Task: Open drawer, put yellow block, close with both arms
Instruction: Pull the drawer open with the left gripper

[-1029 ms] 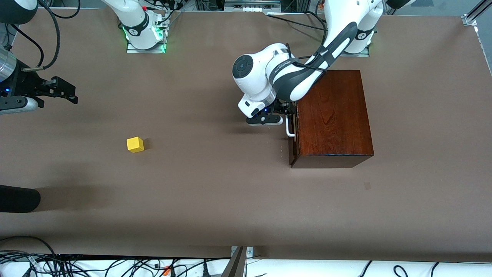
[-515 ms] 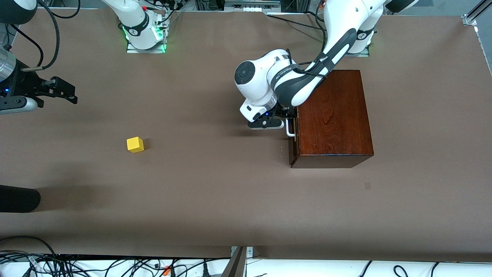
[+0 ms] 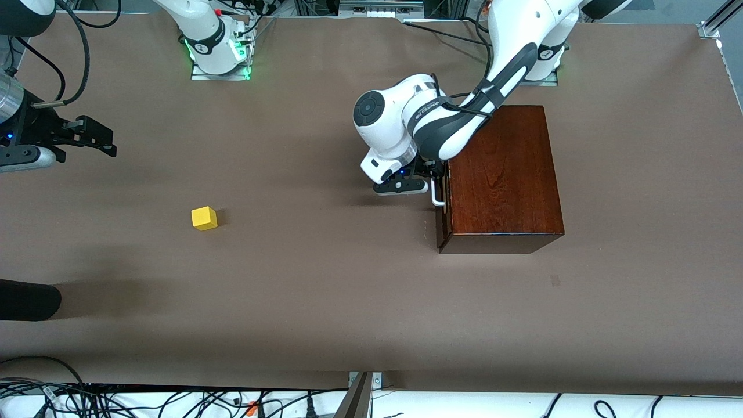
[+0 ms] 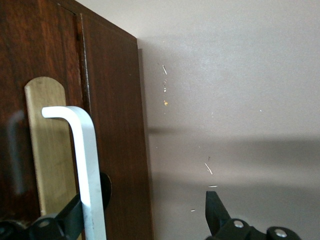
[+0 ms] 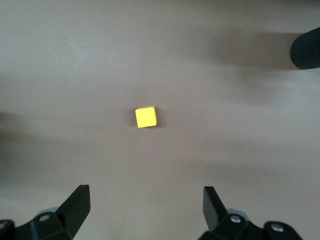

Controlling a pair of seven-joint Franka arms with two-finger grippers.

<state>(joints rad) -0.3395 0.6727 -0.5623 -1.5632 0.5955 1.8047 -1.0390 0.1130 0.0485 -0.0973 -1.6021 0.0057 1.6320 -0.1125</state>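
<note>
So your left tool (image 3: pixel 432 181) has edged in to straddle the drawer (image 3: pixel 440 217) handle (image 3: pixel 436 195) with fingers apart, nothing gripped, while the right tool (image 3: pixel 96 139) waits wide open, well away from the drawer.

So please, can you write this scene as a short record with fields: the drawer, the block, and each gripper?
drawer: shut, its front flush with the dark wooden box
handle: white bar, between the open fingers of the left gripper
left gripper: at the drawer's handle, not yet closed on it
block: yellow, alone on the table, toward the right arm's end
right gripper: open, holds nothing, waits above the table, away from the block
</note>
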